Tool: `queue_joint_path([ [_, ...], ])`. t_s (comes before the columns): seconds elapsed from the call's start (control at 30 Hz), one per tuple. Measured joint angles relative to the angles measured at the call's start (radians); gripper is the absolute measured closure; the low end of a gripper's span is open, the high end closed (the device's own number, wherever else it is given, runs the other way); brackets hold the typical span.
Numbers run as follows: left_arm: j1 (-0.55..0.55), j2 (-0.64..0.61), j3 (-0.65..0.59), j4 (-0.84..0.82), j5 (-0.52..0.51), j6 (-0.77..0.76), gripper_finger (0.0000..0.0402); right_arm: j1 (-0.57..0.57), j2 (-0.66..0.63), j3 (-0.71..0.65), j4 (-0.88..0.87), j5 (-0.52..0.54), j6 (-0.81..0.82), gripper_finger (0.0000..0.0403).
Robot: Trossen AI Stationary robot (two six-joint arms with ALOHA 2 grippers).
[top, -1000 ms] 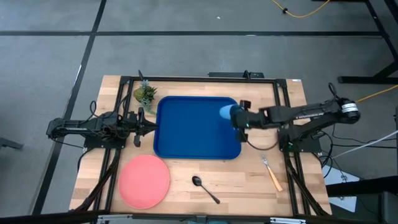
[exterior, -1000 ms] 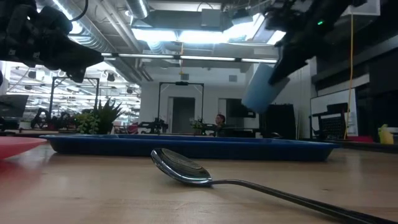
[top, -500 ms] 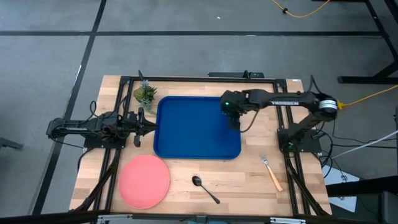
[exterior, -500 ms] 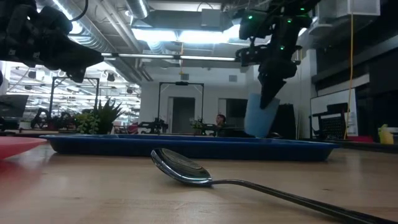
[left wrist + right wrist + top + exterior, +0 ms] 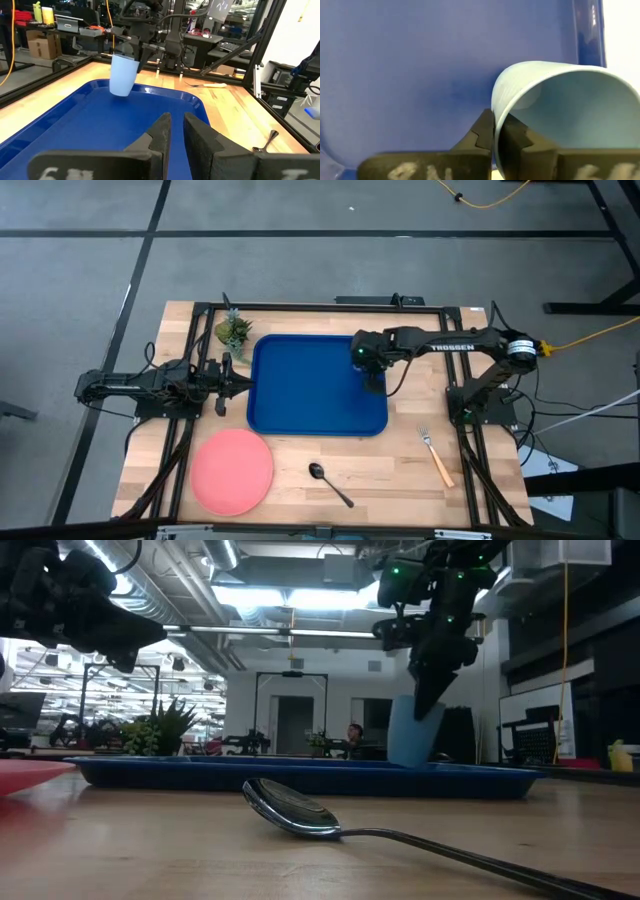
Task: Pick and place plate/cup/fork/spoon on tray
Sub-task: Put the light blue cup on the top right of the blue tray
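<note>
My right gripper point(image 5: 373, 383) stands over the far right part of the deep-blue tray point(image 5: 300, 395) and is shut on the light-blue cup point(image 5: 122, 74). From above, the gripper hides the cup. My left gripper point(image 5: 238, 385) waits slightly open at the tray's left rim. The salmon-pink plate point(image 5: 232, 470) lies flat on the table near the front left. The dark spoon point(image 5: 330, 483) lies in front of the tray. The tan-handled fork point(image 5: 437, 458) lies at the front right. My right gripper pinches the cup's wall at its rim point(image 5: 493, 107), with one finger point(image 5: 515, 140) inside the cup and the other point(image 5: 482, 134) outside. The fingers come from above, pointing down. The cup stands mouth up, a little tilted, its base point(image 5: 119, 92) down at the tray's floor.
A small potted plant point(image 5: 233, 332) stands at the tray's far left corner. A black frame runs along the table's left, far and right sides. Bare wood lies between the tray and the table's near edge, around the spoon and fork.
My right gripper has gone from the tray's right rim toward the table's left, in over the tray. It has tipped from a slant to pointing down. The cup has come down from high above the tray to its floor and turned nearly upright.
</note>
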Motion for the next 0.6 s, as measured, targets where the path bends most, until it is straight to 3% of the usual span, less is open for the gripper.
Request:
queue_joint_path([
  [0.23,0.0,0.0,0.0,0.0,0.0,0.0,0.0357,0.0,0.0,0.0,-0.012,0.0,-0.001,0.0337],
  [0.43,0.0,0.0,0.0,0.0,0.0,0.0,0.0357,-0.001,0.0,0.0,-0.018,0.007,-0.001,0.0331],
  [0.6,0.0,0.0,0.0,0.0,0.0,0.0,0.0357,-0.001,0.0,-0.001,-0.009,0.078,-0.001,0.033],
])
